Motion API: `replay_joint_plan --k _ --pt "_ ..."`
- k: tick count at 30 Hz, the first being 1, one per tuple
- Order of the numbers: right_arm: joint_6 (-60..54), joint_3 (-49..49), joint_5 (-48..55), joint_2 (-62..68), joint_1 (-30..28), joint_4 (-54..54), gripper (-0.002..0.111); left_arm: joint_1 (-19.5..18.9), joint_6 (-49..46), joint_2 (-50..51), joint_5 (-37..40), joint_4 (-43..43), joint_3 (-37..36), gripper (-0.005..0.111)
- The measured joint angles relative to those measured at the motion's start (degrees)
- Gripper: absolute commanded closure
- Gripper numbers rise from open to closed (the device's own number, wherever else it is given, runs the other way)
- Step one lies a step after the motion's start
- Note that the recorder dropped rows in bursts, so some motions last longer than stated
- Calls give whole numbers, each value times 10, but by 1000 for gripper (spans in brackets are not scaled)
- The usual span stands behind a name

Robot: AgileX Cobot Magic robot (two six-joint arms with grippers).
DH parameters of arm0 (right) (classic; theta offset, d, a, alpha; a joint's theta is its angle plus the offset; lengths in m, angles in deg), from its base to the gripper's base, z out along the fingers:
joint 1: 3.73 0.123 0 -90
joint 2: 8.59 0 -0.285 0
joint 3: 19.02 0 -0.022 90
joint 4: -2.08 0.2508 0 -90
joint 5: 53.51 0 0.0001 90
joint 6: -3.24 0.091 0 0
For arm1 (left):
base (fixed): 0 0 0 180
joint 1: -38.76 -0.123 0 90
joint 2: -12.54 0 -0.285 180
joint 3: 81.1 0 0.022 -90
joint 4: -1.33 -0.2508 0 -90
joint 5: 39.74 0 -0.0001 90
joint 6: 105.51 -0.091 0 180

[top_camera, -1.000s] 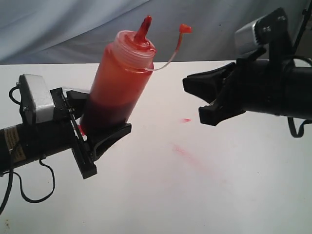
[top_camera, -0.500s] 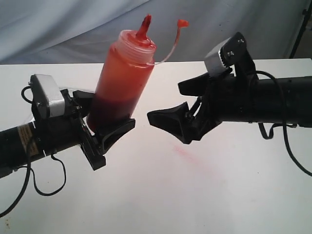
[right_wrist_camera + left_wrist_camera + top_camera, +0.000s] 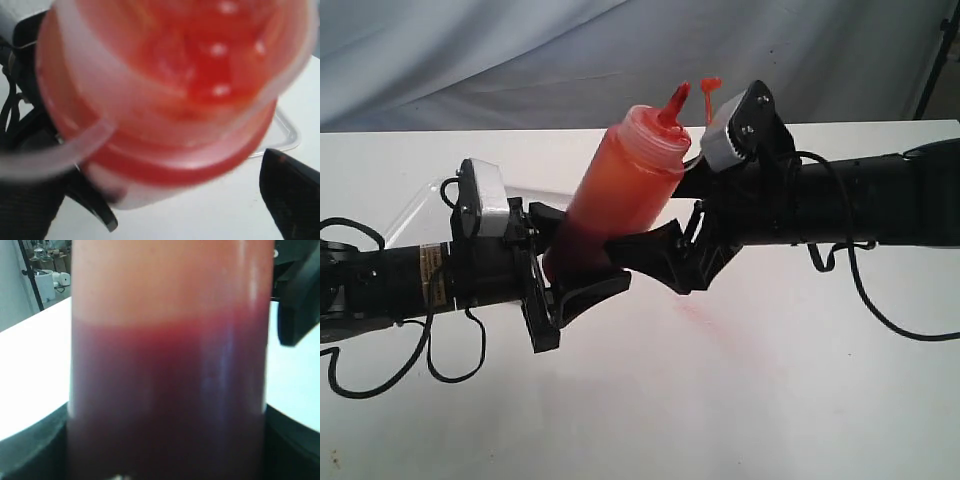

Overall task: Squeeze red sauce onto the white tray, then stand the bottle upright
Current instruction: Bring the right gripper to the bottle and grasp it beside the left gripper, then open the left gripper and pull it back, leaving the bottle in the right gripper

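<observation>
Leaning toward the right arm, the squeeze bottle (image 3: 625,180) is held clear of the table, its lower body clamped in the left gripper (image 3: 575,255), nozzle (image 3: 675,100) uppermost. The right gripper (image 3: 655,215) is spread wide astride the bottle's middle, and nothing is grasped by it. Its jaws are best centred on the soft wall above the left grip and closed gently, so that no sauce is squirted.
</observation>
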Motion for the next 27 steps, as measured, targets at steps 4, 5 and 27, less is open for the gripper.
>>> replay_joint_plan --k 4,5,27 --pt "0 -15 2 14 0 0 41 2 1 31 1 -9 17 107" --pt "0 -16 4 14 0 0 51 13 4 40 1 -7 29 107" --pt "63 -18 -68 52 5 -84 108 75 40 135 46 -32 113 107"
